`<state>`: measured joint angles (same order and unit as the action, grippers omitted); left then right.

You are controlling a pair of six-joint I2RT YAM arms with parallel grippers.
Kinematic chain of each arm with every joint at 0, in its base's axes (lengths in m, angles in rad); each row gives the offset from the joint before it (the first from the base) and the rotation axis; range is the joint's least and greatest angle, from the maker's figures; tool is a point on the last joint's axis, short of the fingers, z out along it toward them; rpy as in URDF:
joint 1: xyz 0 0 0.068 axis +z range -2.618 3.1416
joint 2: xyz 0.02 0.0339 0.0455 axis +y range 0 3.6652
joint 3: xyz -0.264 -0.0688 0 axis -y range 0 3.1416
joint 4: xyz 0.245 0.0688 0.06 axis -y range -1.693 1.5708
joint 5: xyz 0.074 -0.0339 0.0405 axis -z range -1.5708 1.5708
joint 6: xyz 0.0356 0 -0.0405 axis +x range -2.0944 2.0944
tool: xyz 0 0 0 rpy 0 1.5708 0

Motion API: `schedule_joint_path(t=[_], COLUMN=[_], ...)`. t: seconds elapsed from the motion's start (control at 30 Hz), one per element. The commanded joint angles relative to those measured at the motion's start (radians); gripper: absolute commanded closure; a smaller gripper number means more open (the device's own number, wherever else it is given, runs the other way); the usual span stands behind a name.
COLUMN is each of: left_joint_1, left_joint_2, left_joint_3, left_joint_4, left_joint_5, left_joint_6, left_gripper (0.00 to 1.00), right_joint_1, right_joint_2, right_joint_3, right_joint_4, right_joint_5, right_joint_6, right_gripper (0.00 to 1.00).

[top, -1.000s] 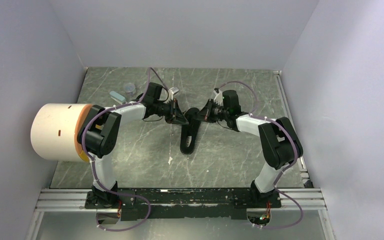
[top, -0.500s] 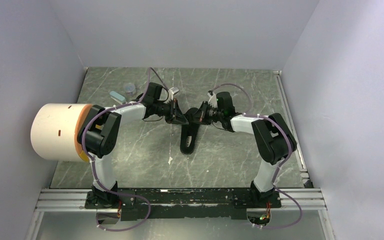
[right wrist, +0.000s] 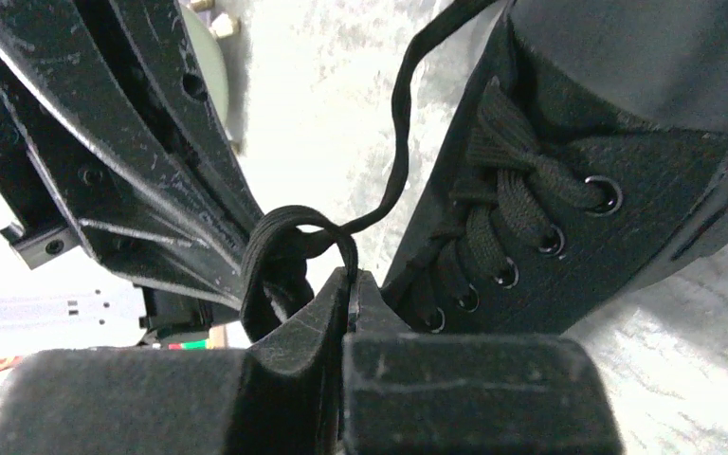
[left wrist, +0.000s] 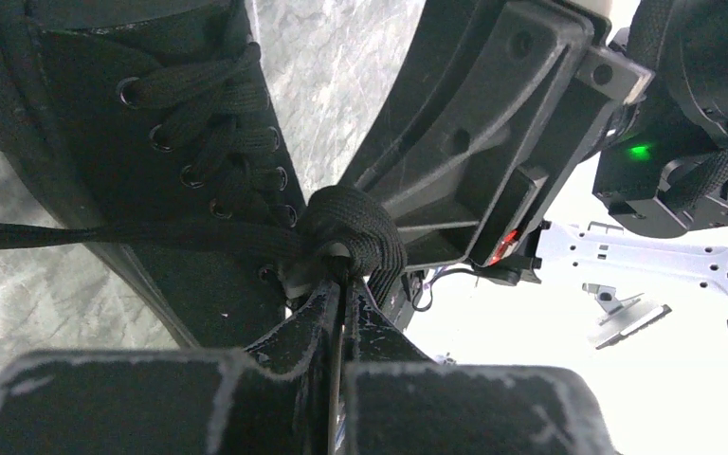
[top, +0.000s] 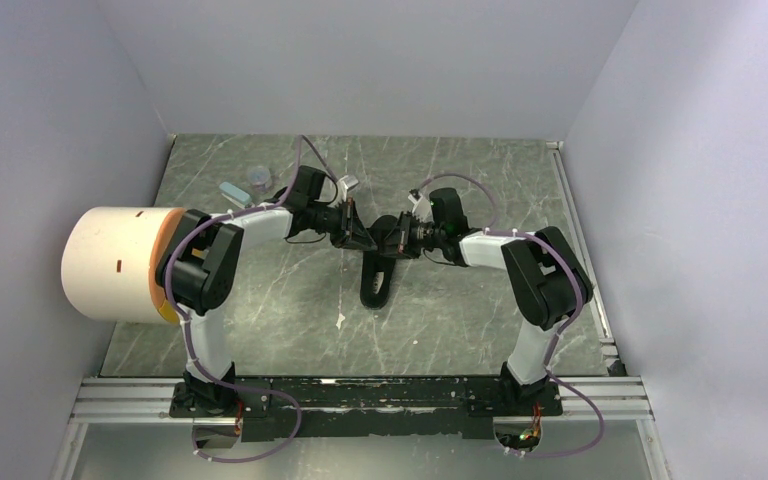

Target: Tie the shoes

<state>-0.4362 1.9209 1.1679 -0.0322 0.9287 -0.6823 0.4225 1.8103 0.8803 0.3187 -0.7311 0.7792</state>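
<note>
A small black shoe lies in the middle of the table, its laced top toward the back. Both grippers meet tip to tip above its far end. My left gripper is shut on a black lace that bunches in a thick wad at its tips, beside the shoe's eyelets. My right gripper is shut on a thin lace that loops over its tips and runs up past the shoe. The two grippers almost touch.
A large white cylinder with an orange end sits at the left edge of the table. A small pale blue object and a clear cup lie at the back left. Walls enclose the table on three sides.
My right gripper has moved left toward my left gripper, closing the gap above the shoe. The left arm has stayed almost still.
</note>
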Motion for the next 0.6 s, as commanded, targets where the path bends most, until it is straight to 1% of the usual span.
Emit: schedule_joint_path(t=[0.0,0.17,0.3,0.4,0.47,0.57], left_joint_1=[0.005,0.005,0.005,0.005,0.005,0.005], left_joint_2=[0.02,0.037,0.042,0.035,0.029,0.012], left_joint_3=[0.045,0.072,0.099,0.102,0.092,0.06], left_joint_4=[-0.053,-0.119,-0.162,-0.176,-0.172,-0.139], left_joint_5=[0.013,-0.006,-0.018,-0.015,-0.007,0.016], left_joint_6=[0.055,0.101,0.139,0.155,0.154,0.131], left_gripper=[0.95,0.95,0.95,0.95,0.95,0.95], right_joint_1=[-0.003,-0.009,-0.025,-0.047,-0.067,-0.085], right_joint_2=[0.005,0.041,0.048,0.046,0.034,0.001], right_joint_3=[0.027,0.048,0.068,0.093,0.105,0.097], right_joint_4=[-0.1,-0.131,-0.162,-0.204,-0.214,-0.158], right_joint_5=[-0.094,-0.163,-0.178,-0.136,-0.096,-0.035], right_joint_6=[-0.075,-0.117,-0.154,-0.181,-0.171,-0.108], right_gripper=[1.0,1.0,1.0,1.0,1.0,1.0])
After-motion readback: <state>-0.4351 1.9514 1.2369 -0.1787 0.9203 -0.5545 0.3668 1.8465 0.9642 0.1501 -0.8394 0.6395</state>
